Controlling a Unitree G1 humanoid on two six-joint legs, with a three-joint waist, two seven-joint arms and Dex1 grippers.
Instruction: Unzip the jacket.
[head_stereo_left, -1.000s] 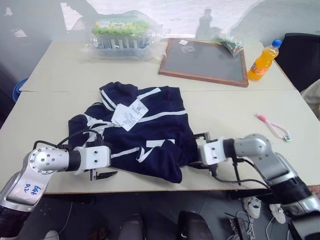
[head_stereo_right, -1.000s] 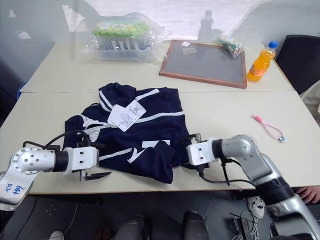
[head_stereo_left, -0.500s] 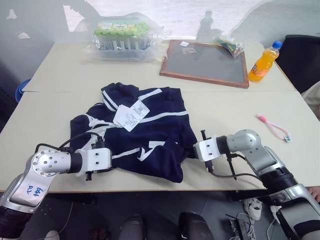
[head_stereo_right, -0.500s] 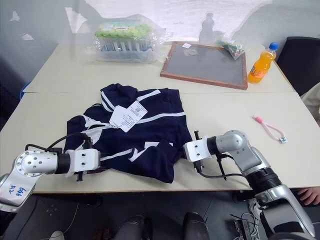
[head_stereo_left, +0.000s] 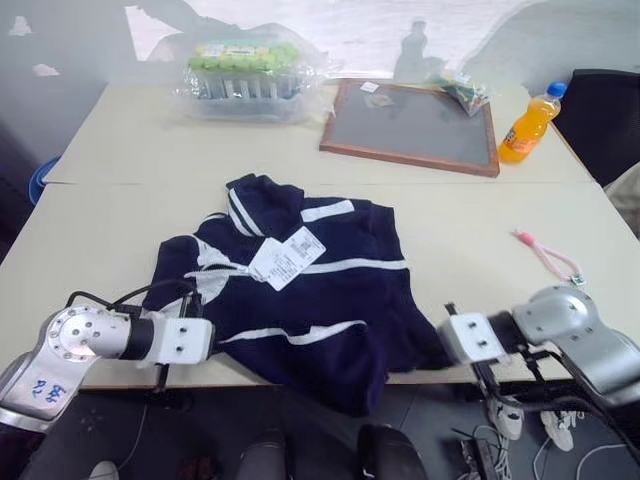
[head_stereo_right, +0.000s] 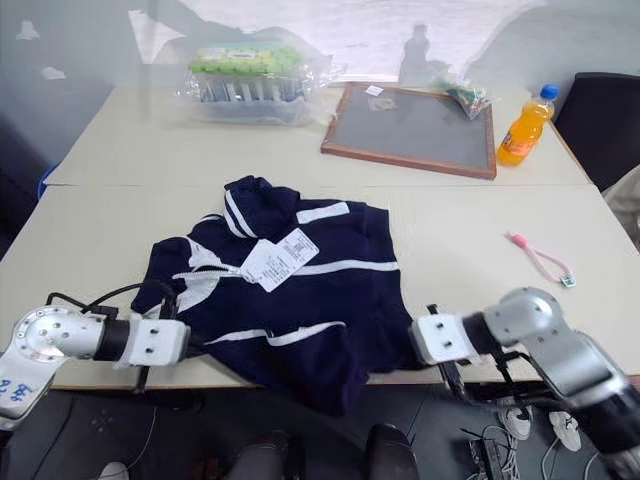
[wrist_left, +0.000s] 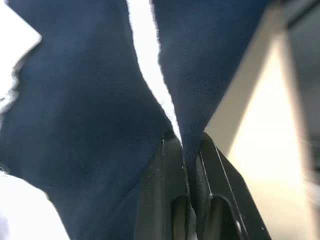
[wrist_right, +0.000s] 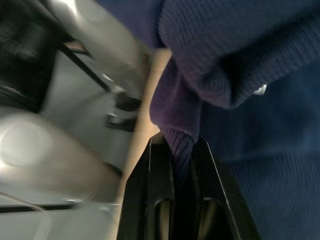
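Note:
The navy jacket (head_stereo_left: 320, 300) with white stripes lies spread across the near table, and its lower hem droops over the front edge. White paper tags (head_stereo_left: 288, 258) rest near its collar. My left gripper (head_stereo_left: 216, 340) is at the jacket's left lower edge, shut on navy fabric beside a white stripe (wrist_left: 150, 75). At the right lower edge my right gripper (head_stereo_left: 442, 348) is shut on a ribbed fold of the jacket (wrist_right: 181, 135). The zipper is hard to make out among the folds.
On the far table stand a plastic-wrapped pack of bottles (head_stereo_left: 245, 65), a wood-framed grey board (head_stereo_left: 410, 125) and an orange soda bottle (head_stereo_left: 527, 120). A pink cord (head_stereo_left: 548, 258) lies at the right. The table's front edge (head_stereo_left: 100, 378) runs just on the near side of both grippers.
Both grippers went from open to shut on the jacket's lower edge and drew back toward the table's front. The jacket slid nearer and spread wider, its hem now over the edge.

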